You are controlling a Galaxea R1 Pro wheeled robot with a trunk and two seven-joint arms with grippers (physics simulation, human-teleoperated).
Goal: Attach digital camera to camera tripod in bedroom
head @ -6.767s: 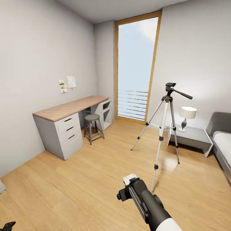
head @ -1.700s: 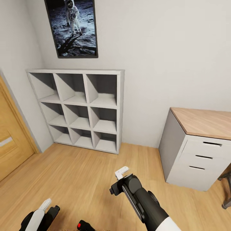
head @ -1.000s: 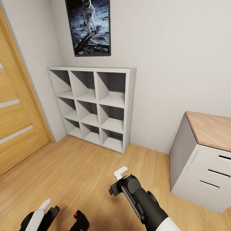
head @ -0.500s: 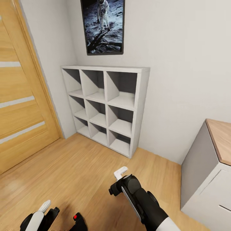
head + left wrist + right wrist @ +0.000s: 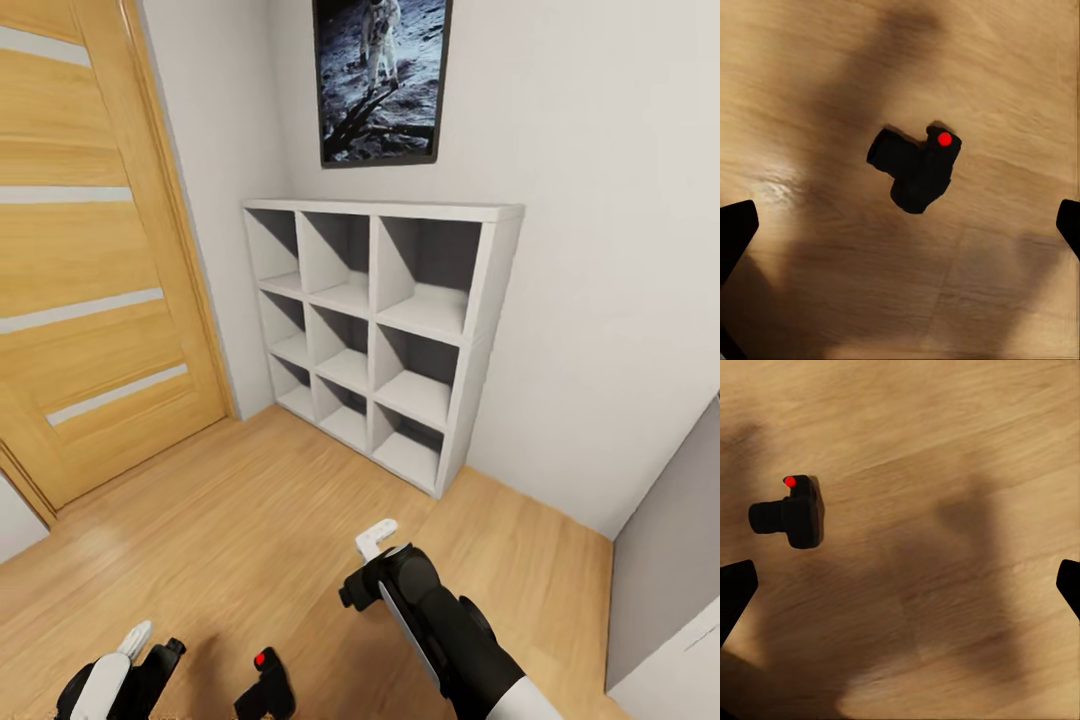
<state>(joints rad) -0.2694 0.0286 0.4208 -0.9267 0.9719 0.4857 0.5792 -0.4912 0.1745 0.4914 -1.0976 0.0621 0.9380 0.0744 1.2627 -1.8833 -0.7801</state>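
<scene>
The digital camera, small and black with a red button on top, lies on the light wood floor at the bottom of the head view, between my two arms. My left gripper hangs open just left of it, and in the left wrist view the camera sits on the floor below the left gripper, apart from both fingertips. My right gripper is open, higher and to the right. The right wrist view has the camera off to one side of the right gripper. The tripod is out of view.
A white cube shelf stands against the wall ahead, under an astronaut poster. A wooden door takes up the left. The grey side of the desk edges in at the right. Bare wood floor lies in between.
The whole view has swung left: the shelf and poster slid right in the picture, more of the door came in, the desk nearly left. Both arms kept their pose.
</scene>
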